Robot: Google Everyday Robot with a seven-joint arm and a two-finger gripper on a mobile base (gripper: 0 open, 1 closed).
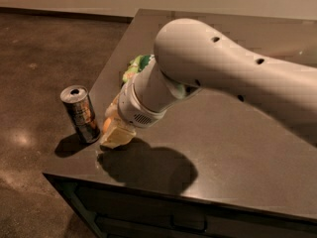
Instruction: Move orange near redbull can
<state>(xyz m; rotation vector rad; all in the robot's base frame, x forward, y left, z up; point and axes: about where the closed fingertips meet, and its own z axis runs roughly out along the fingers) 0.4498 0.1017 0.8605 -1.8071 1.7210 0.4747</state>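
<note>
The redbull can (79, 114) stands upright near the table's front left corner. My gripper (116, 132) is low over the table just right of the can, pointing down and left, with the big white arm above it. A sliver of the orange (107, 125) shows between the fingers, a small gap away from the can. Most of the orange is hidden by the gripper and wrist. The gripper is open around the orange.
A green snack bag (139, 64) lies behind the wrist, partly hidden by the arm. The dark table's left edge (106, 66) and front edge (148, 190) run close to the can. The brown floor lies to the left.
</note>
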